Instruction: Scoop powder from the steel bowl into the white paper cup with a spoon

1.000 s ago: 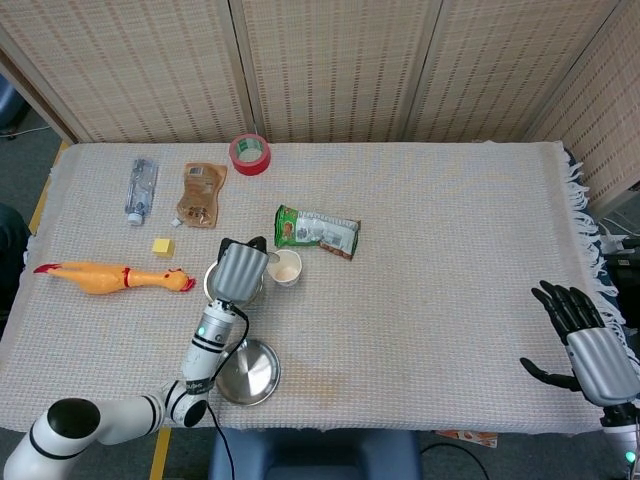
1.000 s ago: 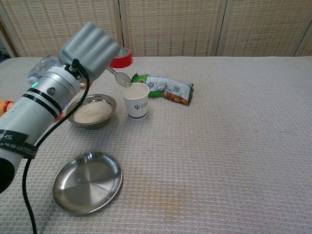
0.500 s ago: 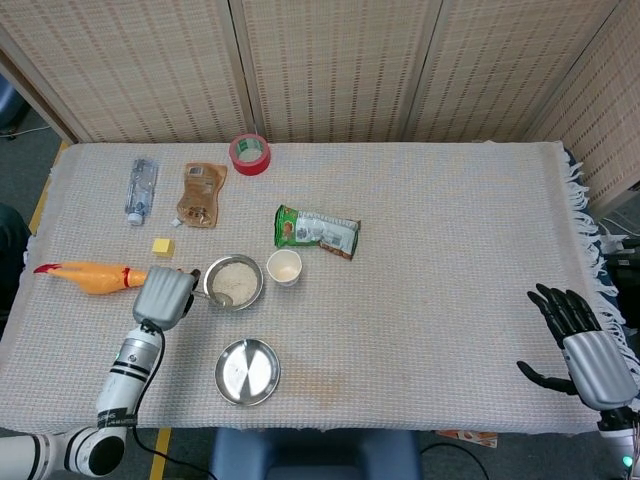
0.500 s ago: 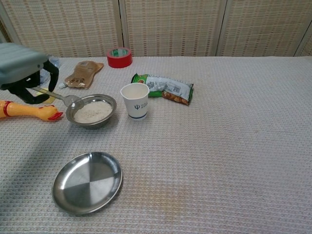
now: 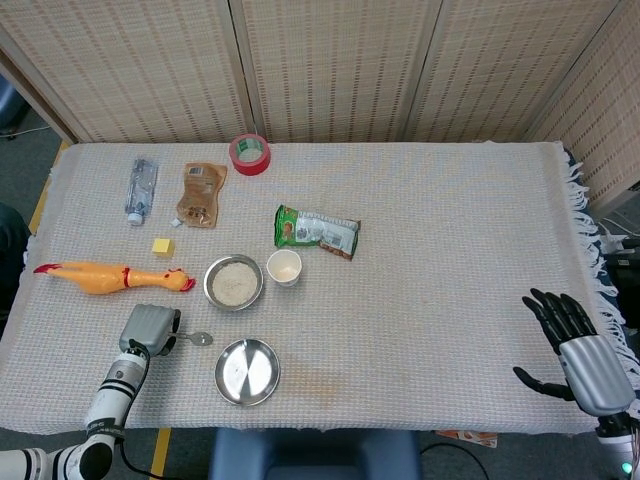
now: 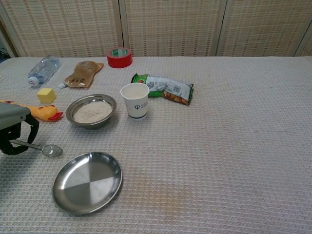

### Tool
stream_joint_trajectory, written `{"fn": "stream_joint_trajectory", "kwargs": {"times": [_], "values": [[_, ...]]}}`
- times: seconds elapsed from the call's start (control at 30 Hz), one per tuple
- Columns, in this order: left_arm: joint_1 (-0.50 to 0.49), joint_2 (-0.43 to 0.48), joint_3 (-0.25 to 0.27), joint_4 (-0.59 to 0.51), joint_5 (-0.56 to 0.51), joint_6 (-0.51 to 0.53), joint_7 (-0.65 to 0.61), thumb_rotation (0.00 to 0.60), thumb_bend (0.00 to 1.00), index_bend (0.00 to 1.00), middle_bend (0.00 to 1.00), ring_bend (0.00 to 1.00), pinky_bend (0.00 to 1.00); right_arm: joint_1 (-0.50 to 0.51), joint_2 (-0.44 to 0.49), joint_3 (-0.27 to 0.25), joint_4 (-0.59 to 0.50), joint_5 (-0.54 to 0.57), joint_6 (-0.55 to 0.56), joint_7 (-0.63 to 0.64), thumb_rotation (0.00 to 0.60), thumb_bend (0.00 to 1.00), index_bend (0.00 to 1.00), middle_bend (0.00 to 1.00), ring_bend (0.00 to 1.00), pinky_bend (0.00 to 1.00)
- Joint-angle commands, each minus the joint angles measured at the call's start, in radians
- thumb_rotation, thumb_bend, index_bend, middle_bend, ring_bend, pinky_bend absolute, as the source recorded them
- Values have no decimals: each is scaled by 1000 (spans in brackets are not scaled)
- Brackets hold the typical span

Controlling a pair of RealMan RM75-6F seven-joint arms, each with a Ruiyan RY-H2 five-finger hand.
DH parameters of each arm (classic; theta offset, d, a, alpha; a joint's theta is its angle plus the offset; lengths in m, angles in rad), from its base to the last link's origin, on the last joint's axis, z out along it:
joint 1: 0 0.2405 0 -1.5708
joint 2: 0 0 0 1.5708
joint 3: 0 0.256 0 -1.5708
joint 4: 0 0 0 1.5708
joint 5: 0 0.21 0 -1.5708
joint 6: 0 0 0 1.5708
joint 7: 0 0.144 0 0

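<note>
From the head view, the left hand (image 5: 148, 329) holds the spoon (image 5: 197, 339) low near the steel plate (image 5: 248, 371); steel bowl (image 5: 234, 283) of powder sits just left of the white paper cup (image 5: 285, 267). Right hand (image 5: 578, 351) spread wide, empty. Chest view: spoon bowl (image 6: 51, 150) hangs above the cloth, fingers (image 6: 10, 140) curled around its handle.

1 bowl (image 5: 234, 283) of powder | 1 cup (image 5: 285, 267) | 1 spoon (image 6: 45, 148) | 1 plate (image 5: 248, 371) | 1 tape roll (image 5: 249, 153) | 1 bottle (image 5: 141, 190) | 1 brown pouch (image 5: 202, 194) | 1 green packet (image 5: 316, 231) | 1 yellow cube (image 5: 163, 246) | 1 rubber chicken (image 5: 112, 276) | 2 hands: left (image 5: 148, 330), right (image 5: 580, 355)
</note>
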Motion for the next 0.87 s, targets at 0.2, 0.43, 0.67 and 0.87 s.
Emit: {"fn": "stream_joint_trajectory", "kwargs": {"times": [0.2,0.43,0.67,0.87], "values": [[-9,-9,6,-5,-49,4,47,600,385,231,1000,1000,1000,7,6,-10,-2,-9,-18,17,522,116,0,0,0,0],[43,67,10,-87,79,74,-63,600,384,139,1000,1000,1000,3,18,-16,-4,-23,-4,41,522,115,0,0,0,0],[300,236,169,-21,744,364,-836,600,384,0,327,294,475,-1,14,-13,-2,-12,-3,21,522,116,0,0,0,0],[549,164,229,261,977,804,-1056,600,379,0,69,0,189,1,0,-14,-15,-4,-24,-32,522,115,0,0,0,0]]}}
